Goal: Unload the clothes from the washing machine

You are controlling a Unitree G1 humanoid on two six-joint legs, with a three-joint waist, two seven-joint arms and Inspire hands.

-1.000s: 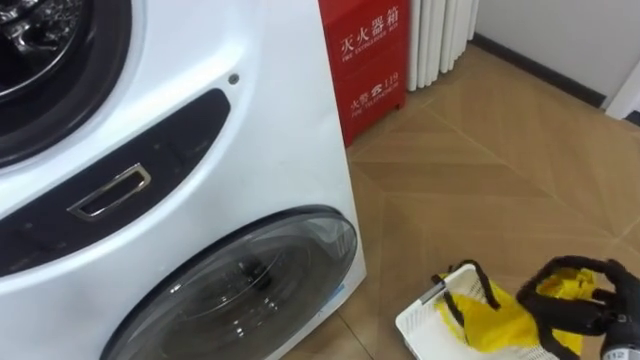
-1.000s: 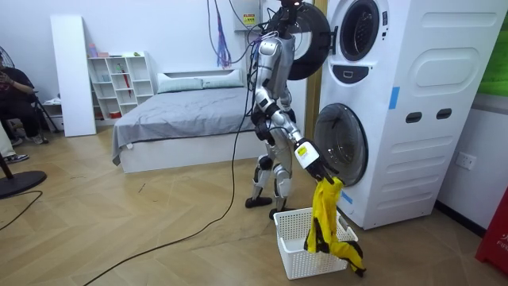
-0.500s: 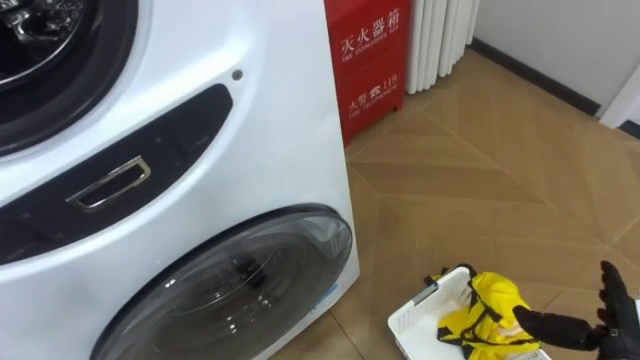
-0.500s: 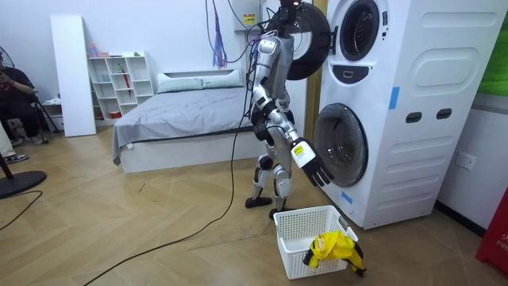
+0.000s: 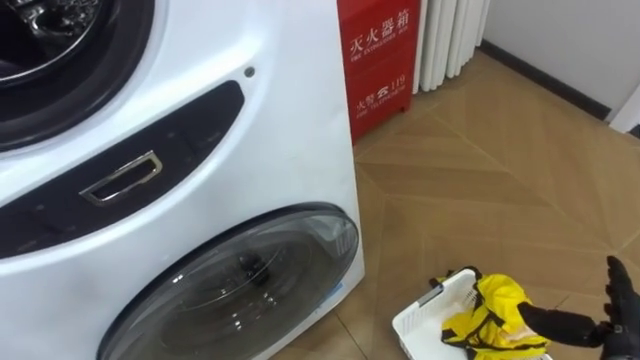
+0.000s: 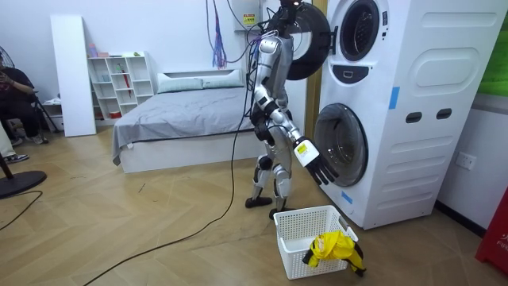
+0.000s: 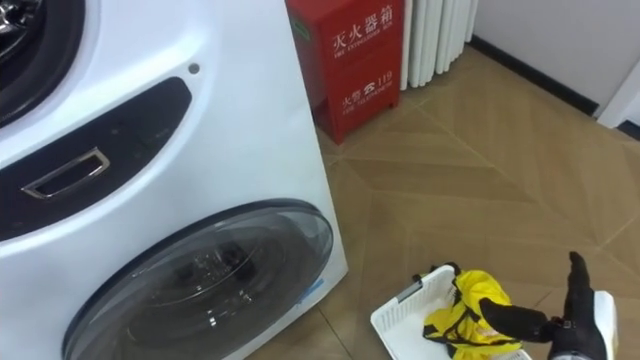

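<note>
Room view: a bed (image 6: pixel 182 107) is seen behind the robot, which is positioned before the washing machine (image 6: pixel 421 103). The right hand (image 6: pixel 317 168) is held released, fingers spread. The yellow garment (image 6: pixel 333 248) is located directly below it, draped over the rim of the white basket (image 6: pixel 290 246).

Eye views: the garment is shown just left of the spread fingers.

We see yellow-and-black clothes (image 5: pixel 488 312), a white basket (image 5: pixel 425 309), a white washing machine (image 5: pixel 290 140), a red cabinet (image 5: pixel 381 55) and herringbone brown floor (image 5: pixel 500 180).
</note>
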